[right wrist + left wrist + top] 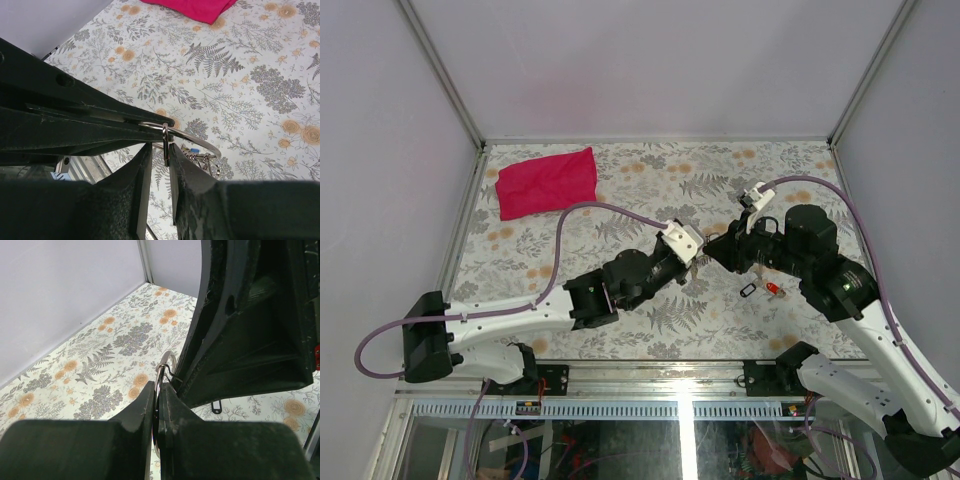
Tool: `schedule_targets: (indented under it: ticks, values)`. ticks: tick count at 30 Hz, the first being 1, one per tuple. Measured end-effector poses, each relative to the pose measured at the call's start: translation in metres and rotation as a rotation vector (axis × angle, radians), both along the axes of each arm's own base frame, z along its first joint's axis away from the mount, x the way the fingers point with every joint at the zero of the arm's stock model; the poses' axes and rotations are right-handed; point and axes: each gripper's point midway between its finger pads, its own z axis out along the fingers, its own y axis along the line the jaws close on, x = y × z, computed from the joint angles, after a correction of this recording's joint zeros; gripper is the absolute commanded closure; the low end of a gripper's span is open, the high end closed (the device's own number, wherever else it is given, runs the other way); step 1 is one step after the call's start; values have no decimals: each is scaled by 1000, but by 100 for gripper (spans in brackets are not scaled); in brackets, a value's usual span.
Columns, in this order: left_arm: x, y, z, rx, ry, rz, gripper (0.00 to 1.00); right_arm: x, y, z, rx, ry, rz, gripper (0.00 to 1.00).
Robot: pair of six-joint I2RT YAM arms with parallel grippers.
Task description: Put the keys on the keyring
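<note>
Left hand: the left hand [157, 390] was pressed together on the keyring [165, 360], which was pinched on its edge and stood up between the two fingers.
Why held so: the keyring was most likely lifted off the desk [800, 170] and kept steady, so that a key could be slid onto the wire from the other side.
Right hand: the right hand [160, 149] was brought right up against the keyring from the other side. Its fingers were set close together, with a thin metal piece [165, 141] between them. It could not be told whether that piece was gripped, or whether it was a key.
Where the keyring was: in the middle of the top view, in the air between the two hands.
Keys not on the ring: a red key [775, 288] and a black tag [748, 290] were seen lying just beside each other on the desk, a little right of and below the middle of the top view. They were likely left there for later turns.
Cloth: a red cloth [548, 182] was laid flat at the upper left of the desk, well apart from the work.
Count: two arms, two hands, one keyring, one red key, one black tag, one red cloth.
Other colours: no blue, yellow or green key could be made out.
</note>
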Motion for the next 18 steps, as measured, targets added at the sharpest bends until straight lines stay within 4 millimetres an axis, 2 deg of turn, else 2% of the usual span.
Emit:
schedule_targets:
  ticks: [9, 14, 18]
  values:
    - [1, 3, 5, -14, -5, 13, 100, 2, -2, -3, -9, 3, -16, 86]
    - [2, 4, 7, -20, -7, 19, 100, 2, -2, -3, -9, 1, -16, 99]
    - [3, 5, 7, -20, -7, 25, 100, 3, -2, -3, -9, 0, -17, 100]
